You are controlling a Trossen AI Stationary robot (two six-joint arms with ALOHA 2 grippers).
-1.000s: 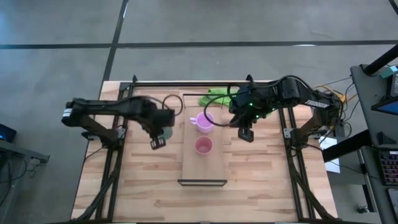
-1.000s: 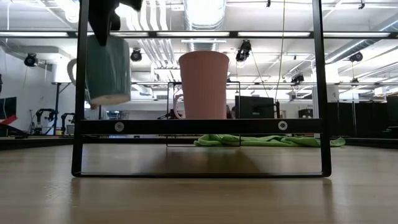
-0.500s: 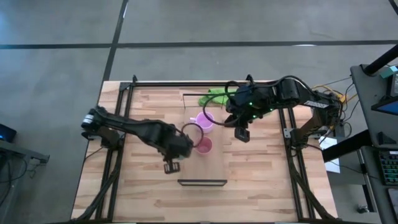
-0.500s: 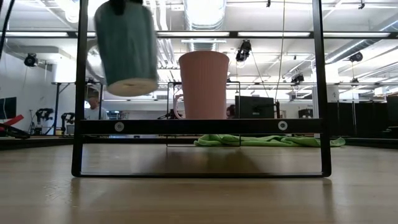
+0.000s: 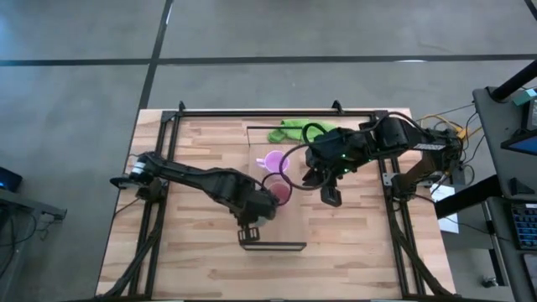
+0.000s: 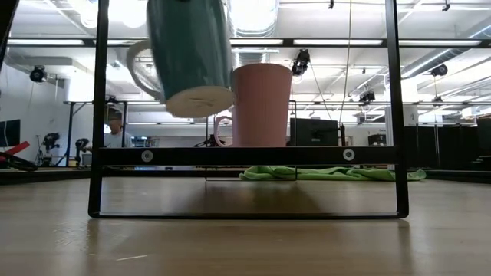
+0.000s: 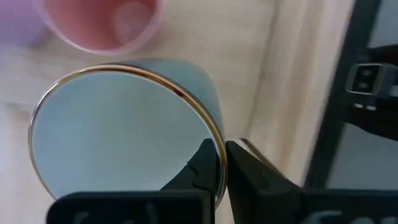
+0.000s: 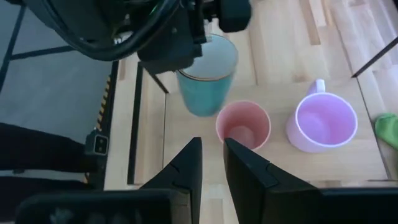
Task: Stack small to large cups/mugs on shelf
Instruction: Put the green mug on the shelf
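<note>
Left gripper holds grey-teal mug in the air over the shelf, next to pink cup.

Left wrist view: fingers pinched shut on the mug's rim, one inside and one outside. Low view: mug tilted, lifted clear of the shelf board, handle away from the pink cup, just beside it; touching or not, cannot tell. Right wrist view: mug, pink cup and lilac mug in a row along the shelf; the pink cup and lilac mug stand upright on it. Right gripper hovers beside the shelf's right edge near the pink cup, jaws nearly closed, holding nothing. Green cloth lies at the table's far edge beyond the lilac mug.
</note>
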